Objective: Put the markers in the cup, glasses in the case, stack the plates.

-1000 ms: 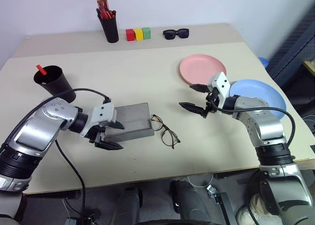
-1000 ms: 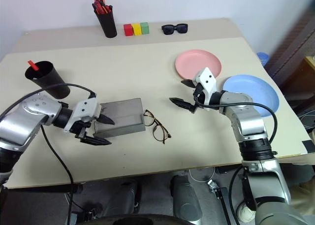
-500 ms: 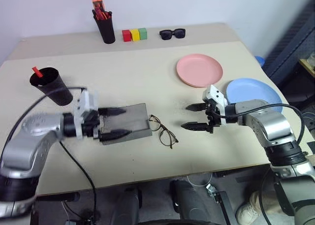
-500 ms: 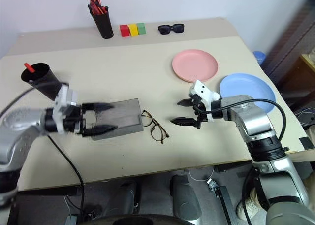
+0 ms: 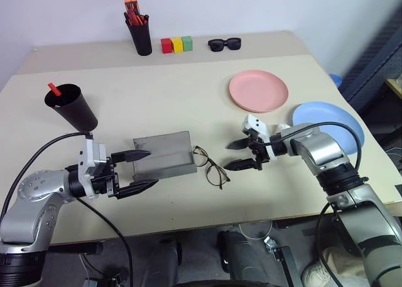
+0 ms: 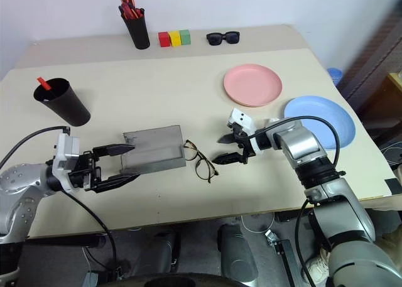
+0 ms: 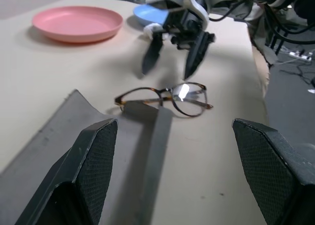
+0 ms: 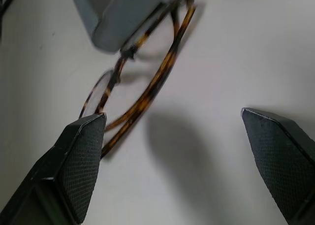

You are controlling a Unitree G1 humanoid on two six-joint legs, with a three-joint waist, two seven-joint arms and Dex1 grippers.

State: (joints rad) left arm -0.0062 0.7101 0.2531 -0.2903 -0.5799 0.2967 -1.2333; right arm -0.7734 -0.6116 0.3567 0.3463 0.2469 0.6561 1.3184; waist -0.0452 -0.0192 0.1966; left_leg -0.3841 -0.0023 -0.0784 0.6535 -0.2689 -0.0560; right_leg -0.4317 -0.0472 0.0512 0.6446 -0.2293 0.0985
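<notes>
Glasses (image 5: 210,166) on beige table (image 5: 188,98)

A pale beige desk (image 5: 157,92) stands against a plain white wall (image 5: 251,7). Dark floor (image 5: 377,98) shows past its right edge, under even, soft light.

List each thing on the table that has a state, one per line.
left gripper: open, at the case's edge
right gripper: open, beside the glasses
case: flap open, empty
glasses: folded, outside the case
cup: holds a red-capped marker
pink plate, blue plate: unstacked
</notes>
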